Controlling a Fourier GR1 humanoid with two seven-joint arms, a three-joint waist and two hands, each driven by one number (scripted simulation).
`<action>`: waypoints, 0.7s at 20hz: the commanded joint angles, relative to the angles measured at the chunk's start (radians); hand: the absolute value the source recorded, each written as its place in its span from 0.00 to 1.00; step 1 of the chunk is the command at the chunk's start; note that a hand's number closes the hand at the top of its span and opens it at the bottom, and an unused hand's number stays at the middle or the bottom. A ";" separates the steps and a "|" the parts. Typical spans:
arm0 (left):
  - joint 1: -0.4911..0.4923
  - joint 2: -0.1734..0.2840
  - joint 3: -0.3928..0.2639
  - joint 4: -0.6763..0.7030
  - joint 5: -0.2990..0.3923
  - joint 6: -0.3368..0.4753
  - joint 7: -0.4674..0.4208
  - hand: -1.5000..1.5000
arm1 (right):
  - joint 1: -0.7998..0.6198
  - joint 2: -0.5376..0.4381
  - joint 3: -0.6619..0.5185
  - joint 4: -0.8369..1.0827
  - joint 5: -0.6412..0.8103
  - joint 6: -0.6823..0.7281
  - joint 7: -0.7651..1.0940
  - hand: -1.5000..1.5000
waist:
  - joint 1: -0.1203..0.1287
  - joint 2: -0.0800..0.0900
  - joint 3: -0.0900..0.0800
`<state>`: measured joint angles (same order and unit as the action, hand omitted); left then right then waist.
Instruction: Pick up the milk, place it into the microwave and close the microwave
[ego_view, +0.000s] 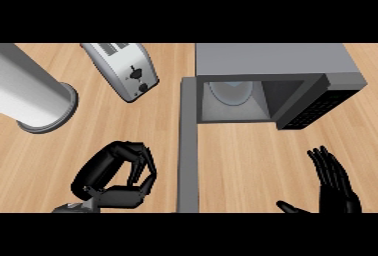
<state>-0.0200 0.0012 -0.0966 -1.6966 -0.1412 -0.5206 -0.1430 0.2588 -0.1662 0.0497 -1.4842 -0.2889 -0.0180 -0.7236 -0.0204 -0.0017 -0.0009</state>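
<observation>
Your left robot hand (114, 172) sits low on the wooden surface (251, 165), left of the open microwave door (189, 150). Its fingers are curled over into a closed loop with the thumb. You cannot tell whether they enclose anything: no milk shows between them, and the milk is not to be made out anywhere on the surface.

Your right robot hand (334, 185) rests at the lower right edge, fingers straight and spread, pointing up the view, thumb out to the left. It touches nothing.

The microwave (273, 62) stands at the upper right. Its door is swung wide, seen edge-on as a long grey strip running from the cavity's left side down to the lower edge, just beside your left robot hand. You look straight into the cavity, where a pale round turntable (230, 92) lies on the floor. The dark control panel (317, 107) sits at the cavity's right.

A toaster (122, 70) lies tilted at upper centre-left, well apart from the hand. A large grey cylinder (33, 95) on a round base stands at the far left.
</observation>
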 joint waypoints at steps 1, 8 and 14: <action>-0.060 -0.001 -0.158 0.125 -0.091 0.126 -0.061 1.00 | 0.049 -0.006 -0.012 -0.085 0.006 -0.016 0.017 0.00 | 0.007 0.002 0.000; -0.262 -0.001 -0.419 0.329 -0.099 0.355 -0.048 1.00 | 0.102 -0.063 -0.035 -0.213 0.017 -0.009 0.069 0.00 | -0.007 0.003 0.000; -0.370 -0.001 -0.630 0.543 0.053 0.585 -0.027 1.00 | 0.090 -0.119 -0.067 -0.296 -0.036 0.061 0.110 0.00 | -0.028 0.008 0.000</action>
<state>-0.3410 0.0064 -0.5673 -1.2851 -0.1759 -0.0709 -0.1865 0.3560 -0.2608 -0.0063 -1.7502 -0.3139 0.0151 -0.6273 -0.0364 0.0009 -0.0011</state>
